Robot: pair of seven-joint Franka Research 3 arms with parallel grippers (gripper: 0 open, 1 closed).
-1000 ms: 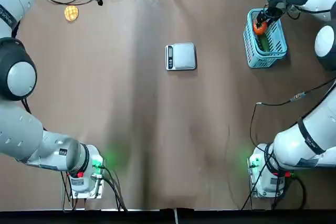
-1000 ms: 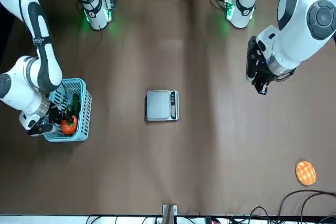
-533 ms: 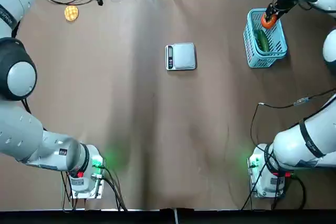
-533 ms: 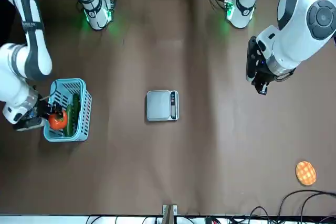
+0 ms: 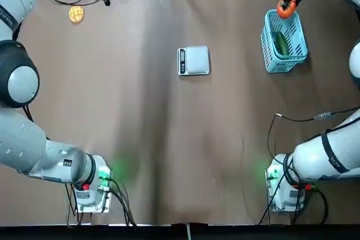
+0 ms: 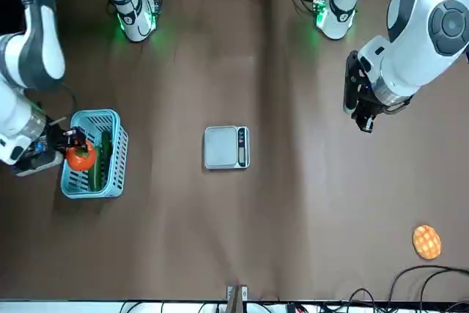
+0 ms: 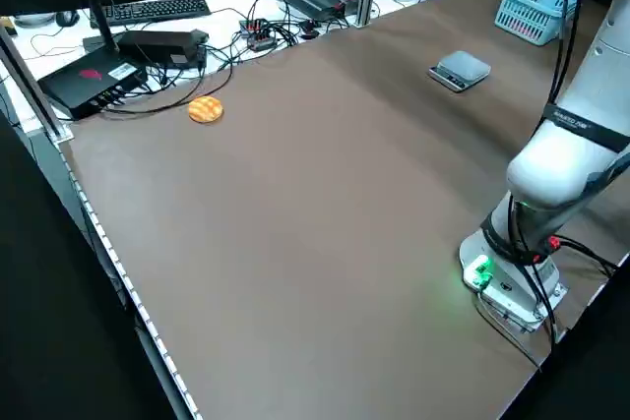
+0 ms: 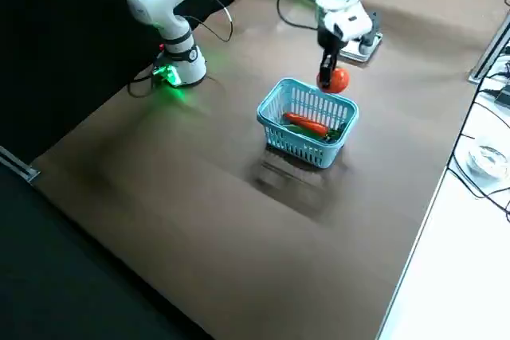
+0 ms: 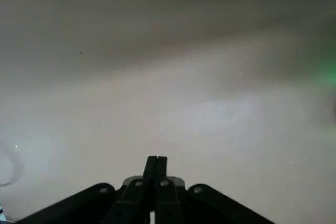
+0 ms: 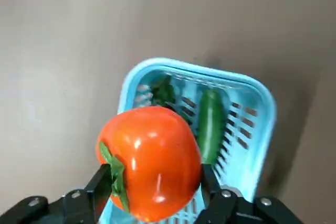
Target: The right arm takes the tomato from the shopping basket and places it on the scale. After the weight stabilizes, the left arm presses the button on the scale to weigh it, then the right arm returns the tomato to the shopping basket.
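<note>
One claw (image 10: 152,182) gripping one tomato (image 10: 149,163), one basket (image 10: 257,129), one scale (image 6: 226,147)

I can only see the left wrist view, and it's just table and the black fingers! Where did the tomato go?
Observer: The right gripper has the tomato between its fingers, lifted above the shopping basket.
Operator: Ooh! Is anything left in the basket?
Observer: Yes, a long green vegetable lies inside, and a red, carrot-like one too.
Operator: And is there something on the scale?
Observer: No, the scale has nothing on it; it sits on the table between the two arms, and the left gripper is off to the robot's left of it.
</note>
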